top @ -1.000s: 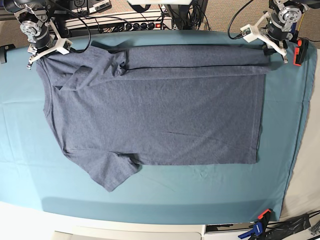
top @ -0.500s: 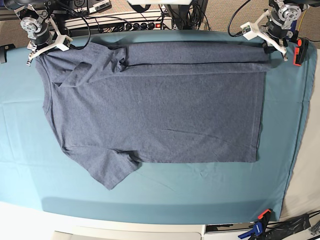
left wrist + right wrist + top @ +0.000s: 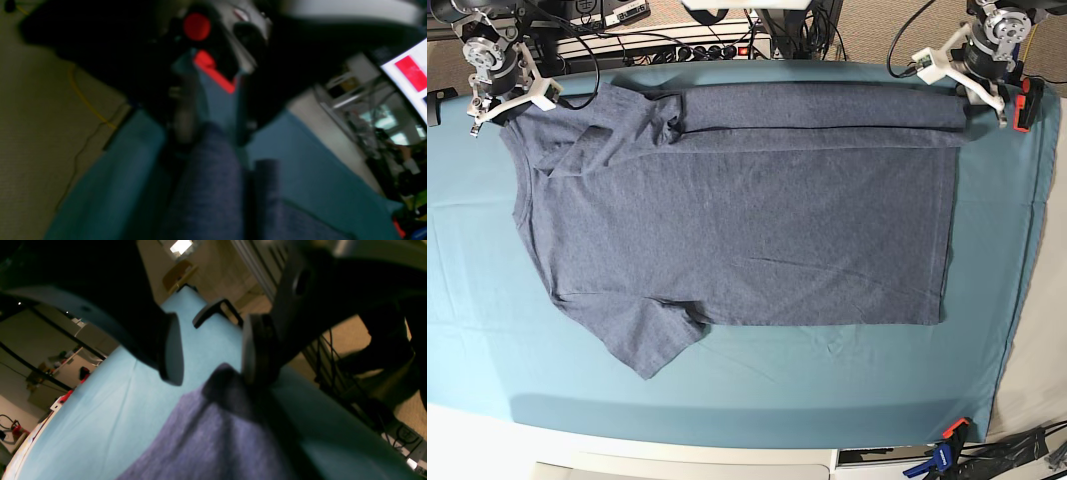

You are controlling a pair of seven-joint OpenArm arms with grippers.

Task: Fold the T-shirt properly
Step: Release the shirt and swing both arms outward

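Observation:
The slate-blue T-shirt (image 3: 737,220) lies flat on the teal cloth (image 3: 757,385), plain side up, neck at the left, with its far long edge folded over in a band (image 3: 817,112). My right gripper (image 3: 505,100) is at the shirt's far left shoulder corner. In the right wrist view it (image 3: 213,350) is open, its pads (image 3: 173,350) apart, and the shirt corner (image 3: 220,386) lies just below them. My left gripper (image 3: 972,92) is at the far right hem corner. The left wrist view is blurred; its fingers (image 3: 181,113) stand apart over the end of the fold (image 3: 210,173).
A red and black clamp (image 3: 1025,105) grips the cloth at the far right edge, right beside my left gripper. A black clamp (image 3: 437,102) sits at the far left edge. A blue and orange clamp (image 3: 947,440) holds the near right corner. Cables and a power strip (image 3: 697,45) lie behind the table.
Both grippers have drawn slightly outward, away from the shirt's ends; the one on the left of the base view moved up and left most. The shirt stays down with its fold in place.

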